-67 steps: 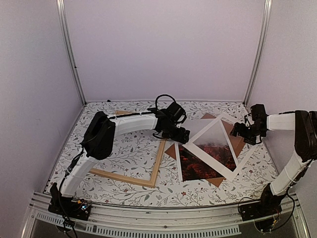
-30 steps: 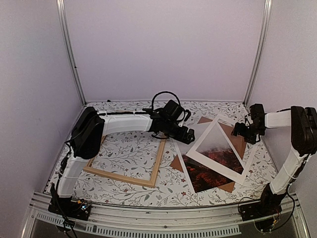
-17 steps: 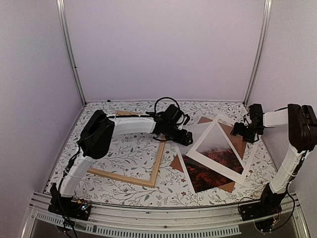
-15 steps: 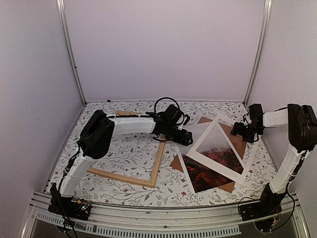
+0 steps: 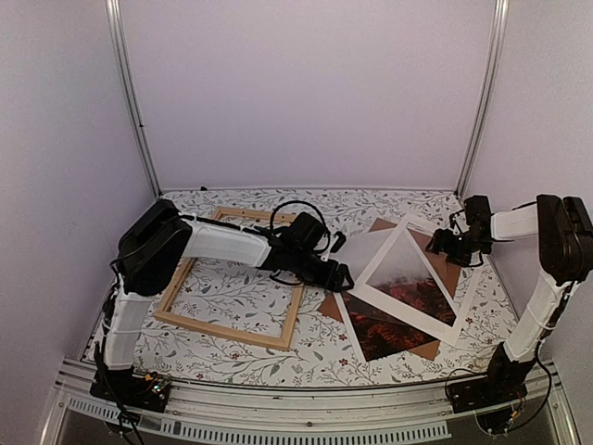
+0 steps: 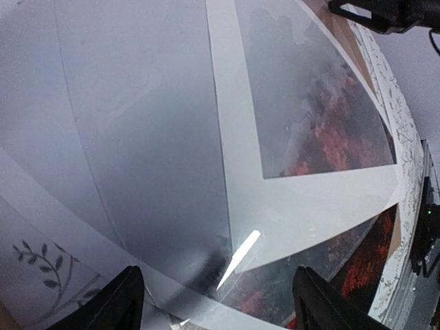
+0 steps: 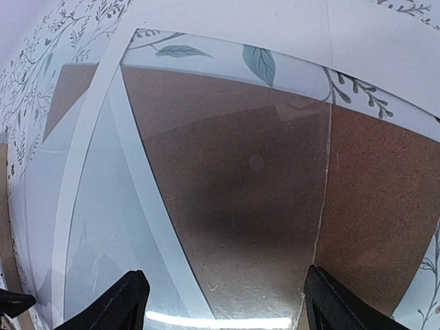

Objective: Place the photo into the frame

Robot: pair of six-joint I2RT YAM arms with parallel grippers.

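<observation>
Both gaping, empty, left gripper and right gripper, over white cardboard mat and clear sheet masking red-and-grey photo print, beside thin light-wood frame.

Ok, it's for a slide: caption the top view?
The photo under its white mat, between left gripper and right gripper; the frame lies apart.
</observation>
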